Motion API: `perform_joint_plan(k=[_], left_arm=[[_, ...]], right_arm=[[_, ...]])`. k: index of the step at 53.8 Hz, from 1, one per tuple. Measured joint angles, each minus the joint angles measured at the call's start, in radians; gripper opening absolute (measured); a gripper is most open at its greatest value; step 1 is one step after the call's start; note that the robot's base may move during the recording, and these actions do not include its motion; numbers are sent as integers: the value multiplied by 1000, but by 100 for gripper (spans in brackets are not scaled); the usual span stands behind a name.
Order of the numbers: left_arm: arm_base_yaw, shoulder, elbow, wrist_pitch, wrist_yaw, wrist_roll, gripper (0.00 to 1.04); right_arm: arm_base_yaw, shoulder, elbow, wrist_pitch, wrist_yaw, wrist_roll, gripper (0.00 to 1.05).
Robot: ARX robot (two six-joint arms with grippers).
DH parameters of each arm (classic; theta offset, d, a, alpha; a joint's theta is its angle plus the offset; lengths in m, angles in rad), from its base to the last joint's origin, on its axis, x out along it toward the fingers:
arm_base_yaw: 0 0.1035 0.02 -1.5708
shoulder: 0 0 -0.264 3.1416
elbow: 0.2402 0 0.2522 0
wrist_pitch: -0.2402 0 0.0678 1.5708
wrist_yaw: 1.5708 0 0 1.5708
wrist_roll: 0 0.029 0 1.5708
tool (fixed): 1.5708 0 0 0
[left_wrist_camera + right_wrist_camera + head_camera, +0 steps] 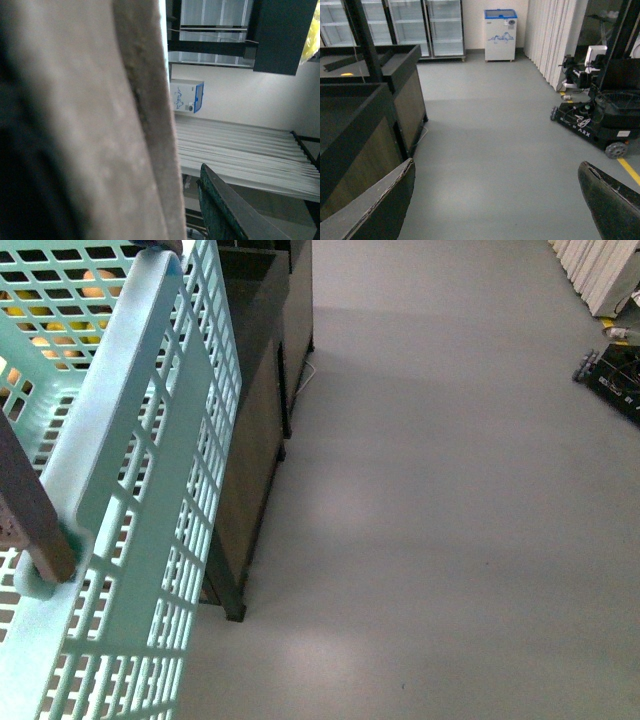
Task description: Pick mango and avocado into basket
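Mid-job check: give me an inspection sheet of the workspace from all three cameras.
Surface: grey floor; no tabletop in view.
Job's things: basket close against the front camera, brown handle at its rim; yellow-orange fruit behind its slots, maybe the mango; avocado nothing seen.
Clutter: nothing seen.
Hands: right hand open, nothing between its fingers; left hand shows one finger beside a blurred brown surface, state unclear.
Cables: loose wires on a black wheeled base.
Surroundings: dark display stands, glass-door fridges, chest freezer.
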Motion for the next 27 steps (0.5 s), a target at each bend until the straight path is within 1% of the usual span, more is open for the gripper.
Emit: perform_joint_plan(k=[27], left_arm=[[1,0,1,0,-1,1,29]], right_arm=[[0,1,0,0,-2,0,96]])
